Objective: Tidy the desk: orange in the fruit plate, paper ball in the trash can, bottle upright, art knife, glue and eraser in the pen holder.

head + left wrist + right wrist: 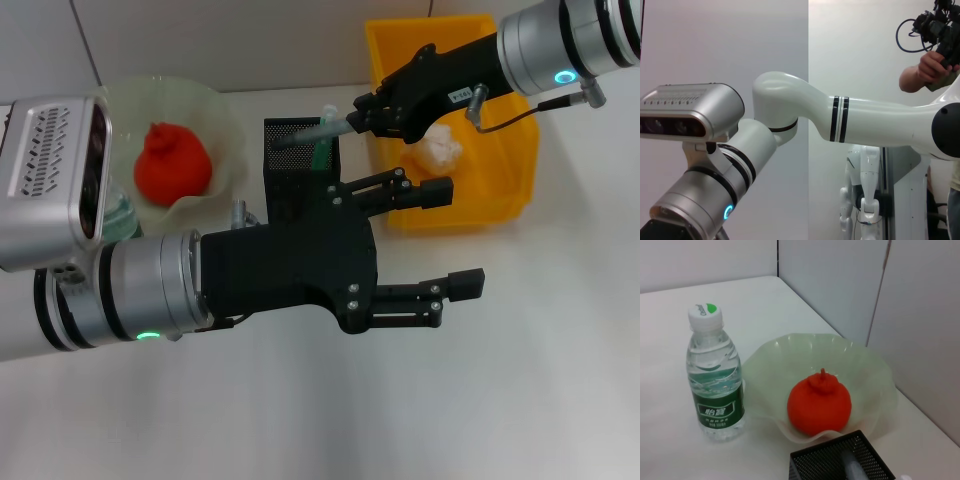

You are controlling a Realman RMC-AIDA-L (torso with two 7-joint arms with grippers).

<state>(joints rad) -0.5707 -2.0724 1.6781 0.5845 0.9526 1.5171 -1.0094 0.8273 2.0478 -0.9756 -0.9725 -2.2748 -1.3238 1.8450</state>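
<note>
Red-orange orange (pixel 819 404); yellow trash can (pixel 500 190)

Left wrist view, upper corner: a bystander's hand (pixel 926 70) grips a black camera rig (pixel 941 31), from which a black cable (pixel 905 36) loops. Lower background: a white jointed machine (pixel 863 197) stands beside a grey upright panel (pixel 900 190). Head view: pale wall panels (pixel 230 40) behind the work. Right wrist view: the same panelling (pixel 832 280), meeting at a vertical seam (pixel 884 287).
</note>
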